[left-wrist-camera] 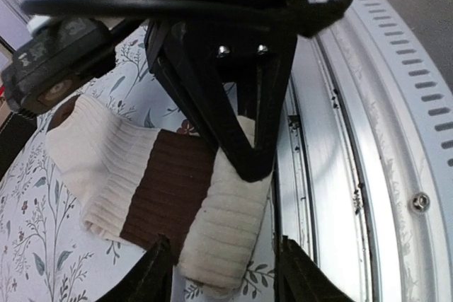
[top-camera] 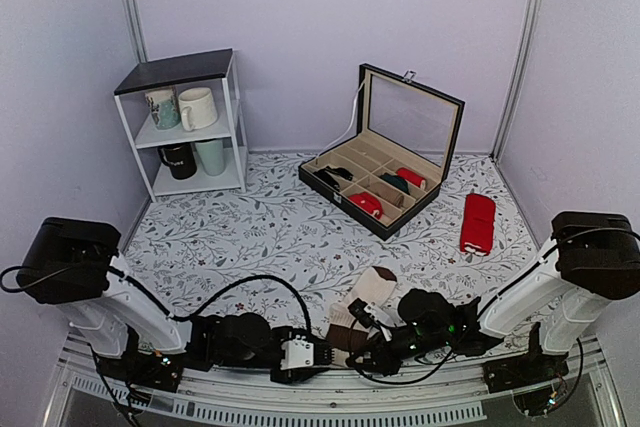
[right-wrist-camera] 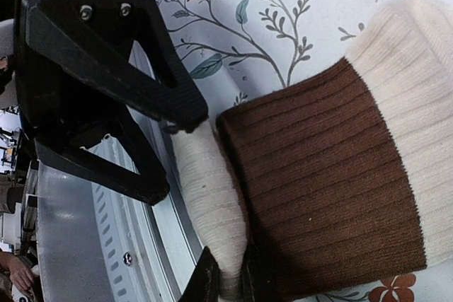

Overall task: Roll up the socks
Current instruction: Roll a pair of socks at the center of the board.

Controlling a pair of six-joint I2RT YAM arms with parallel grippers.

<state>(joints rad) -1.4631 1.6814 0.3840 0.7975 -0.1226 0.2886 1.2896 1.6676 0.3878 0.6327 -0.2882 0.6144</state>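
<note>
Ribbed cream-and-brown knit socks (right-wrist-camera: pixel 318 175), right tool (right-wrist-camera: pixel 230 261) pinching their cream end, left tool (left-wrist-camera: pixel 224 245) spread astride it

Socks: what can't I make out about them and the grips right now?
Left wrist view: the bottom edge cuts off all but the fingertips of the left gripper; contact with the socks is unclear.
Right wrist view: the same edge cuts the right gripper; how much fabric it pinches is hidden.
Top view: both grippers cover the socks' near end.
Every view: one sock or two stacked, unclear.
</note>
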